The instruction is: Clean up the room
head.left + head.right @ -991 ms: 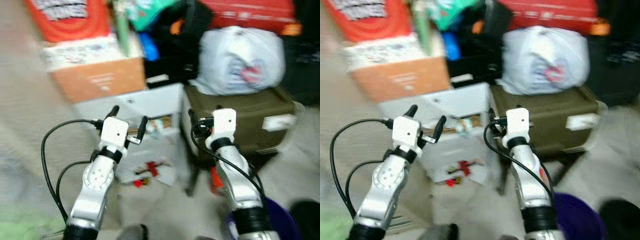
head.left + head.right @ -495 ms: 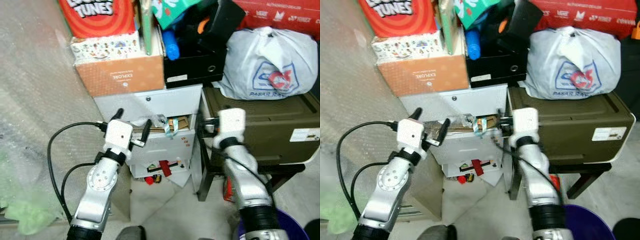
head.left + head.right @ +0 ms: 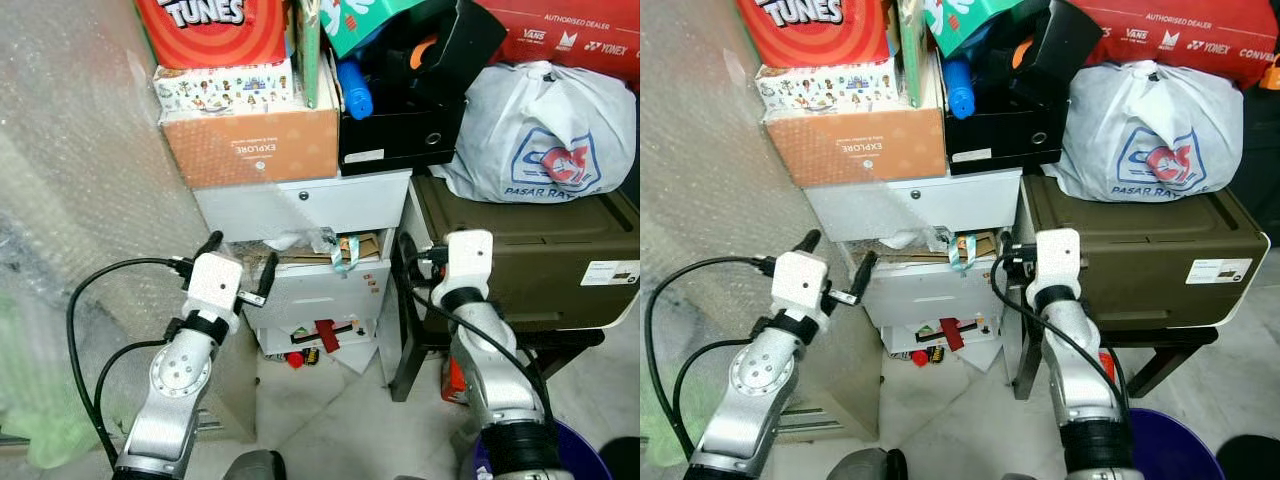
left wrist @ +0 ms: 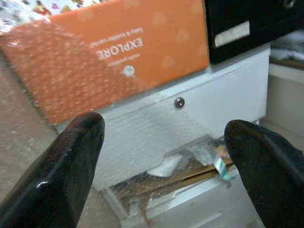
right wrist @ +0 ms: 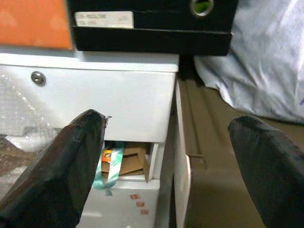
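Since the blurred frame a second ago your head camera has swung and settled, so the clutter now reads sharp and sits a little lower and further right in view; that shift is the camera's, not the things'. Both arms have kept much the same raised pose before the stack.

You face a white drawer unit against the far wall, with an olive trunk touching its right side. These two serve as shelves: an orange box and a black file box are piled on the drawer unit, and a white plastic bag slumps on the trunk, likely stacked because floor space is short. Bubble wrap drapes the left side.

One drawer hangs partly open, with cardboard and a teal ribbon poking out, probably overstuffed. Red scraps lie low beneath it.

Your left gripper hovers near the open drawer, fingers spread and empty. Your right gripper has its fingers spread wide too, holding nothing, aimed at the seam between drawer unit and trunk.

You cannot tell what fills the drawer's depths, nor what the bag holds; the box tops are cut off.
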You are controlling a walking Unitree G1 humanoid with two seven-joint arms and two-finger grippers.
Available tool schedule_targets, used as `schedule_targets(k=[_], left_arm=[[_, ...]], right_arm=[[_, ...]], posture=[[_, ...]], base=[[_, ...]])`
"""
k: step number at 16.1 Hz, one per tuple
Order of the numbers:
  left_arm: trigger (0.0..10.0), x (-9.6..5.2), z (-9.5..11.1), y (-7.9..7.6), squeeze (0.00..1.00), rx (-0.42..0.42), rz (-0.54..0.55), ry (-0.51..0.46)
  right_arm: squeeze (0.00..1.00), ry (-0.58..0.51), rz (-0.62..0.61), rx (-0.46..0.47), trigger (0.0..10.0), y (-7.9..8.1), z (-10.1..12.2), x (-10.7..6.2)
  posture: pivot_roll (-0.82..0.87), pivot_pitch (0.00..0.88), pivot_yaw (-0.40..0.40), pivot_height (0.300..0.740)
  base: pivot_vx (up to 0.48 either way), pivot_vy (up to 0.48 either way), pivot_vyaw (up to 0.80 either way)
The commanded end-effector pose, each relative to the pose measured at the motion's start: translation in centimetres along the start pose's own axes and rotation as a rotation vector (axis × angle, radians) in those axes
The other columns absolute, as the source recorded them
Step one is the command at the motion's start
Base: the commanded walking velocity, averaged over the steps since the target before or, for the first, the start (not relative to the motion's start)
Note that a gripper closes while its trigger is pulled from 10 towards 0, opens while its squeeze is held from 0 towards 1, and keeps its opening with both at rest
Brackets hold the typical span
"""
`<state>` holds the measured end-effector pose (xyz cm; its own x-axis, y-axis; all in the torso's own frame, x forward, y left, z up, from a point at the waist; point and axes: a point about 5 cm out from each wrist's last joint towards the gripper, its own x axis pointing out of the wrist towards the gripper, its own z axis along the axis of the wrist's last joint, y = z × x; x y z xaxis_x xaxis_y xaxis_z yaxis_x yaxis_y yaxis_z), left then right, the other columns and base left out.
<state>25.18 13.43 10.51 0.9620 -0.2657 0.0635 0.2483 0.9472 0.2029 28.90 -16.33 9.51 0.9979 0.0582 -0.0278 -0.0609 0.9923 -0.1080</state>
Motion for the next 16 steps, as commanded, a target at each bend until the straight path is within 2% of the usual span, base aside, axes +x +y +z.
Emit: schedule_targets(k=[1,4,6,9,16], left_arm=[[10.0,0.3,1.3,0.2,0.0,0.009,0.012,-0.05],[10.0,0.3,3.2,0.4,0.0,-0.003,0.032,-0.105],[10.0,-0.8,1.8,0.4,0.0,0.016,0.033,-0.053],[10.0,-0.3,1.8,0.3,0.0,-0.004,0.035,-0.05],[10.0,-0.2,2.0,0.1,0.0,-0.02,0.029,-0.045]], right_arm=[[0.0,-0.069,-0.018,-0.01,10.0,-0.1,1.7,0.2],[0.0,-0.084,-0.017,-0.015,10.0,-0.5,2.3,-1.4],[0.0,-0.038,-0.012,-0.026,10.0,-0.9,1.1,-2.5],[0.0,-0.046,-0.009,-0.023,10.0,-0.6,1.5,-1.8],[0.0,-0.042,0.002,-0.007,10.0,-0.1,1.8,-1.7]], posture=[[-0.06,0.0,0.038,0.74],[-0.06,0.0,0.04,0.74],[-0.07,0.006,0.041,0.74],[-0.07,0.005,0.04,0.74],[-0.07,0.01,0.045,0.74]], base=[[0.0,0.0,0.8],[0.0,0.0,0.6],[0.0,0.0,0.25],[0.0,-0.085,0.0],[0.0,-0.391,0.0]])
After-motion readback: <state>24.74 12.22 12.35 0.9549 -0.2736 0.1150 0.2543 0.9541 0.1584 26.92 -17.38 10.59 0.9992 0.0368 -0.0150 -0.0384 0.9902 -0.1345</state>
